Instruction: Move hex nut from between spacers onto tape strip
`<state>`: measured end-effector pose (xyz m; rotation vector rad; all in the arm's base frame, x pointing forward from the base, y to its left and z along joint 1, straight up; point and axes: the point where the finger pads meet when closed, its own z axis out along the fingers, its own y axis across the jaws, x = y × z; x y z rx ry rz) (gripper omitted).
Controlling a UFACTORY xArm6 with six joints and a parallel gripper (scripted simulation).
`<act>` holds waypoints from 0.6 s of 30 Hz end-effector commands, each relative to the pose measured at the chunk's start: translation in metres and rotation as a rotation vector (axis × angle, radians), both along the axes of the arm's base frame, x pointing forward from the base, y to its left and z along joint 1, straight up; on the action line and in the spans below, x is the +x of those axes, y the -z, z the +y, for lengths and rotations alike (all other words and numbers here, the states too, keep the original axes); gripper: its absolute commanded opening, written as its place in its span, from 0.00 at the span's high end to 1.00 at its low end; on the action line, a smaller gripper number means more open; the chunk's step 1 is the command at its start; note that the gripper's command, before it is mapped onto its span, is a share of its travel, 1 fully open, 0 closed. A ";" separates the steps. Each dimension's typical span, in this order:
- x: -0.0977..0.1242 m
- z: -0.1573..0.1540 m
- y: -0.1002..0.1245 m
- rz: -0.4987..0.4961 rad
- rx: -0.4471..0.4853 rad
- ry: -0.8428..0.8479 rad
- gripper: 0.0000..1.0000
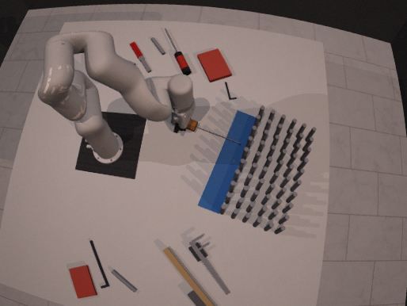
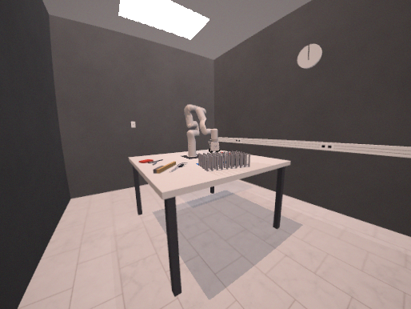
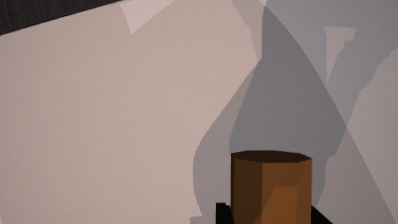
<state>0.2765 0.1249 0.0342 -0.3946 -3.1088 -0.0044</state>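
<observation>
My gripper [image 1: 183, 126] is shut on the orange-brown handle of the hook pick [image 1: 192, 125]; the handle also fills the bottom of the wrist view [image 3: 270, 187]. The pick's thin shaft [image 1: 219, 135] reaches right over the table, and its tip [image 1: 239, 143] is above the upper part of the blue strip of tape [image 1: 229, 160]. The field of dark grey spacers [image 1: 271, 166] stands upright just right of the strip. A small dark spot on the strip [image 1: 233, 161] may be the hex nut; I cannot tell. In the far room view the arm [image 2: 200, 130] is small and the spacers [image 2: 224, 159] hide detail.
A red block [image 1: 214, 64], a small black L-key [image 1: 230, 92], a red-and-black screwdriver [image 1: 180, 57] and markers [image 1: 140, 56] lie at the back. A ruler [image 1: 186, 275], calipers [image 1: 207, 262], a long L-key [image 1: 99, 263] and another red block [image 1: 82, 281] lie at the front.
</observation>
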 end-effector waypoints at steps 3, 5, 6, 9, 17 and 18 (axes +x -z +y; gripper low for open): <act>0.001 0.001 0.002 -0.003 0.001 0.000 1.00; 0.001 0.001 0.004 -0.003 0.001 0.000 1.00; 0.001 0.001 0.005 -0.003 0.001 0.000 1.00; 0.001 0.001 0.008 -0.003 0.001 0.000 1.00; 0.001 0.001 0.011 -0.003 0.001 0.000 1.00; 0.001 0.001 0.011 -0.003 0.001 0.000 1.00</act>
